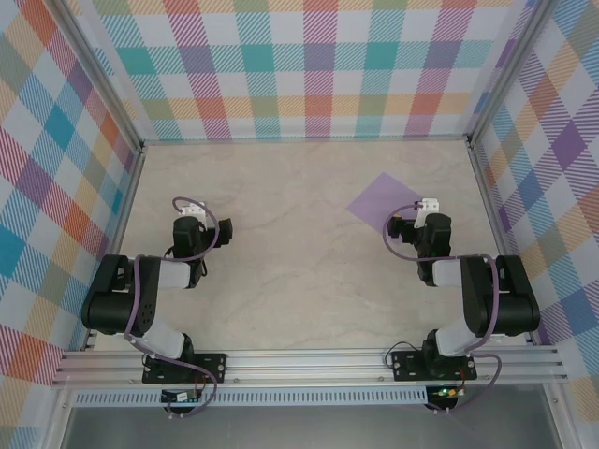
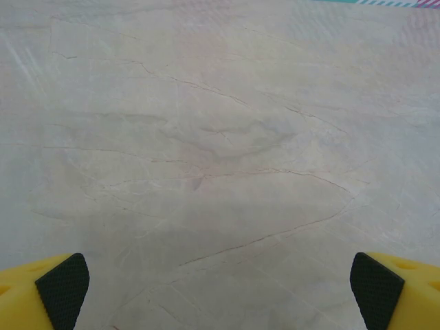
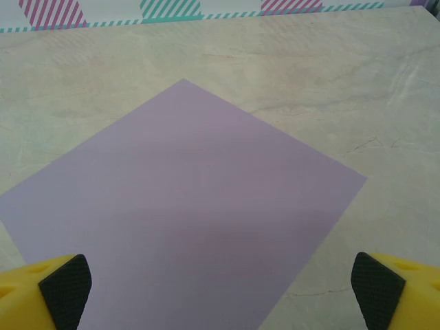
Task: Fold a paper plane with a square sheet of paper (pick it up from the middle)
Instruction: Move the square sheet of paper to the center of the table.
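The square sheet of paper (image 1: 382, 200) lies flat and uncreased on the table, turned like a diamond, at the right of the overhead view. From the right wrist the lilac sheet (image 3: 185, 206) spreads wide below the camera. My right gripper (image 3: 220, 289) hovers open over the sheet's near part, its black pads (image 3: 67, 287) far apart. In the overhead view the right gripper (image 1: 426, 213) covers the sheet's near right corner. My left gripper (image 2: 220, 292) is open above bare table, with nothing between its fingers. From above the left gripper (image 1: 191, 217) sits far left of the sheet.
The marble-look tabletop (image 1: 299, 234) is boxed in by checked walls at the left (image 1: 56, 187), back (image 1: 309, 65) and right (image 1: 552, 187). An aluminium rail (image 1: 309, 365) carrying both arm bases runs along the near edge.
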Motion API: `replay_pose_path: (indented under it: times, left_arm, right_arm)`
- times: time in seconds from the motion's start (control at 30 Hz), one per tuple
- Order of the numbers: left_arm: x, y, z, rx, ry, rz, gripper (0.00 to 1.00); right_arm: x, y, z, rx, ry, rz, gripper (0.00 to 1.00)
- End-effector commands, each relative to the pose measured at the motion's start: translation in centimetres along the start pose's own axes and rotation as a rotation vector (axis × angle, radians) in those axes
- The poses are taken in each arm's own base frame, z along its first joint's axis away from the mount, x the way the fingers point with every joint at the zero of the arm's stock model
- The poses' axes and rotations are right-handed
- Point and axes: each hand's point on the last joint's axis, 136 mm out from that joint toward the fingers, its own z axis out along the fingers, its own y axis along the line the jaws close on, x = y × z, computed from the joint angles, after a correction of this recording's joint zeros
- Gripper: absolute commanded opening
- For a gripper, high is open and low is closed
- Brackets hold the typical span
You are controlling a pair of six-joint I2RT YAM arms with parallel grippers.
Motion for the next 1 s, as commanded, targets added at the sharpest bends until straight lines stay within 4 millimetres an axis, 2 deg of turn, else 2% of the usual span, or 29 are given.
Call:
replay_pose_path:
  times: [0.0, 0.87, 0.97]
  left_arm:
    - [-0.8, -0.2, 0.2, 0.01, -0.02, 0.013, 1.0]
    - [-0.8, -0.2, 0.1, 0.008, -0.026, 0.013, 1.0]
    - [-1.8, 0.3, -0.1, -0.027, -0.025, -0.005, 1.0]
  right_arm:
    - [-1.0, 0.0, 0.1, -0.013, -0.033, 0.013, 1.0]
    - [-1.1, 0.0, 0.1, -0.011, -0.038, 0.011, 1.0]
    - [-2.8, -1.1, -0.6, 0.061, -0.02, 0.042, 1.0]
